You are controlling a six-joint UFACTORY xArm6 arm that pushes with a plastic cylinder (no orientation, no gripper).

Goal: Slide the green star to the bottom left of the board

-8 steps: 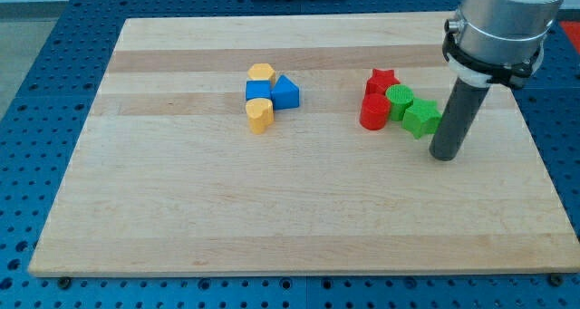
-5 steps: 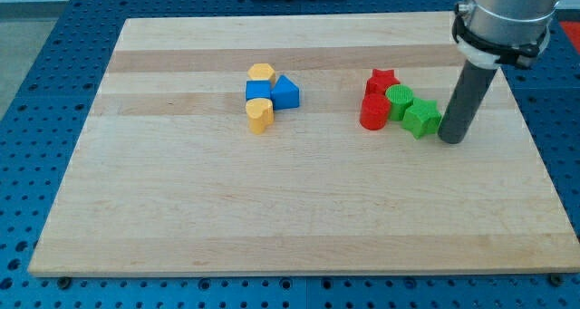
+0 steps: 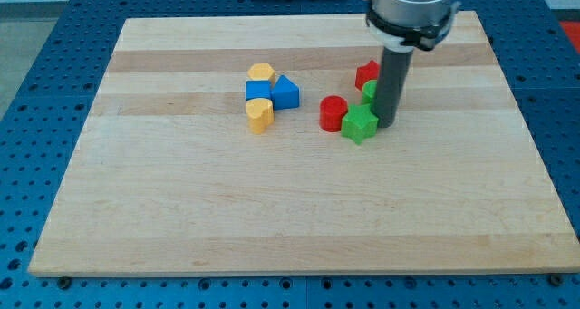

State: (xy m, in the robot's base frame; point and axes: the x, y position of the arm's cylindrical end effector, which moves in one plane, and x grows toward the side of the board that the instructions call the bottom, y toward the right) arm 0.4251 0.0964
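Observation:
The green star (image 3: 360, 125) lies right of the board's middle, touching a red cylinder (image 3: 333, 113) on its left. My tip (image 3: 387, 122) is down on the board right against the star's right side. Behind the rod, a second green block (image 3: 371, 91) is mostly hidden and a red star (image 3: 366, 74) shows partly at the rod's left.
A cluster sits left of centre: a yellow hexagon block (image 3: 262, 73), a blue cube (image 3: 256, 91), a blue triangular block (image 3: 285, 92) and a yellow heart-like block (image 3: 259, 115). The wooden board (image 3: 136, 209) lies on a blue perforated table.
My tip has swept left, from right of the green star into the group. The green star and red cylinder slid left and slightly down. The red star shifted a little left.

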